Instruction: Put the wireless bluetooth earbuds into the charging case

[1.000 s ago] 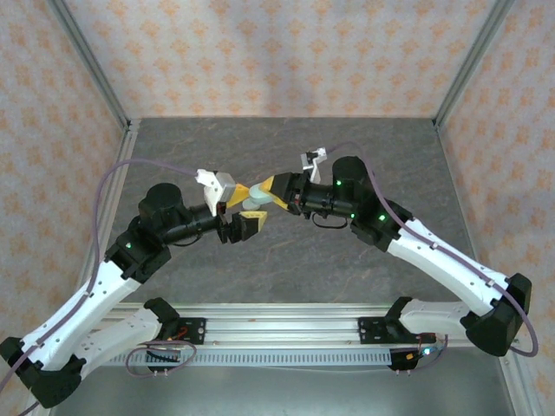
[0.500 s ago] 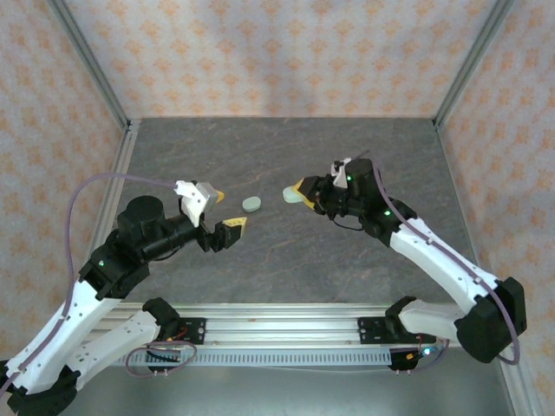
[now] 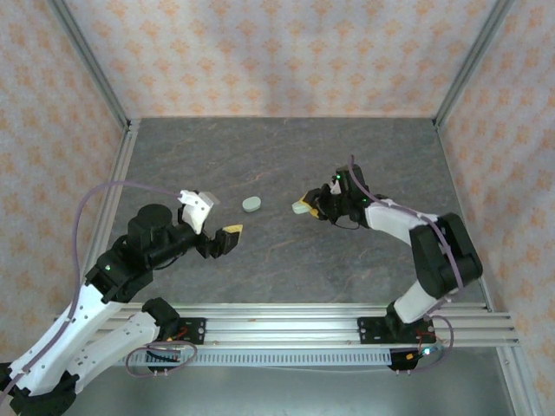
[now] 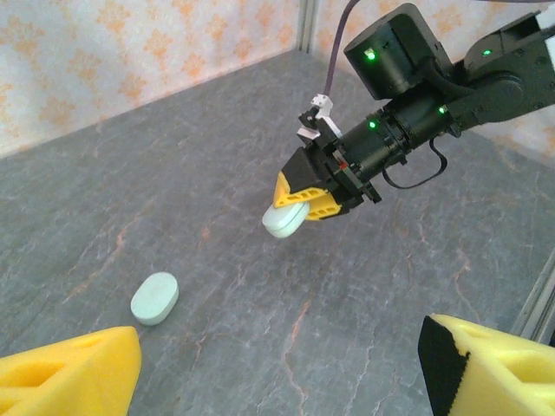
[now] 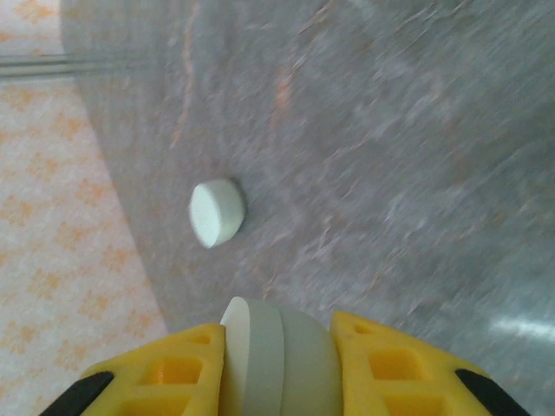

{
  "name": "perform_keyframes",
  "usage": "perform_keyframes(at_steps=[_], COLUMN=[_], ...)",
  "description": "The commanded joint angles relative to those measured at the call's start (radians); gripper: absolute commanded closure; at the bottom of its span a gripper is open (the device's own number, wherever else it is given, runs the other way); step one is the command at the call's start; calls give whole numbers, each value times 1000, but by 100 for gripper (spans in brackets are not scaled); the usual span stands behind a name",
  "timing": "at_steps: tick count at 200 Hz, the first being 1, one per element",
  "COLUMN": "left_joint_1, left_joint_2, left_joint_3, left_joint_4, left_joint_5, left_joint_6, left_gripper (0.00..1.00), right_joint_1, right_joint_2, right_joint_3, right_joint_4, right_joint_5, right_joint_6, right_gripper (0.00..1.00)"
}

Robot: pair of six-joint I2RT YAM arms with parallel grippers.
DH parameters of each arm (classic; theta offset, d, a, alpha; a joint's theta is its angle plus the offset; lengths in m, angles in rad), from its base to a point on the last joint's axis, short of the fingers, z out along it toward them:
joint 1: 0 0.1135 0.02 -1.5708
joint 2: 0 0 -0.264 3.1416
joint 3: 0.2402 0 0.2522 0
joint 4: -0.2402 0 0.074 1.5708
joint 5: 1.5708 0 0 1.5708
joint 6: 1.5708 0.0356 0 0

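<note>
Your held case (image 3: pixel 300 208) sits in the right jaws, right of centre on the tabletop (image 3: pixel 364 156). The jaws are closed to its width, one yellow pad (image 5: pixel 178 373) on each side, and its rounded end sticks out past the tips. The seam between its two halves shows in the right wrist view. It hangs low over the stone. It does not touch.

The loose case (image 3: pixel 251 204) lies flat just to the left, apart from the held one, with a strip of bare tabletop between them. In the left wrist view it rests down-left of the held case (image 4: pixel 286 221), with grey surface all round the loose case (image 4: pixel 155 297).

Your left jaws are spread wide and hold nothing. Their yellow pads (image 4: pixel 74 368) sit at the bottom corners of the left wrist view. In the top view they are near the loose case on its near-left side, not touching it.

The far half of the tabletop is bare up to the patterned back wall (image 3: pixel 277 52). The side walls stand well away from both cases. On the right, your right arm's elbow (image 3: pixel 444 251) is folded between the cases and the right wall. The metal rail (image 3: pixel 286 316) runs along the near edge, well short of the cases.
</note>
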Motion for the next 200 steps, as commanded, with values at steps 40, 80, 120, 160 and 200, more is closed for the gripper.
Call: perform_keyframes(at_steps=[40, 80, 120, 160, 200], left_joint_1=[-6, -4, -2, 0, 5], left_joint_2=[0, 34, 50, 53, 59], left_joint_3=[-46, -47, -44, -33, 11], left_joint_4=[54, 68, 75, 73, 19], left_joint_5=[-30, -32, -35, -39, -105], left_joint_6=[-9, 6, 16, 18, 40], left_gripper=[16, 16, 16, 16, 15], right_joint_1=[-84, -84, -84, -84, -85], right_joint_2=[211, 254, 213, 111, -58], right_joint_3=[136, 162, 153, 174, 206], right_joint_4=[89, 30, -33, -167, -346], right_joint_5=[-33, -12, 9, 74, 212], right_joint_6=[-160, -242, -288, -368, -483], right_gripper=[79, 72, 59, 51, 46])
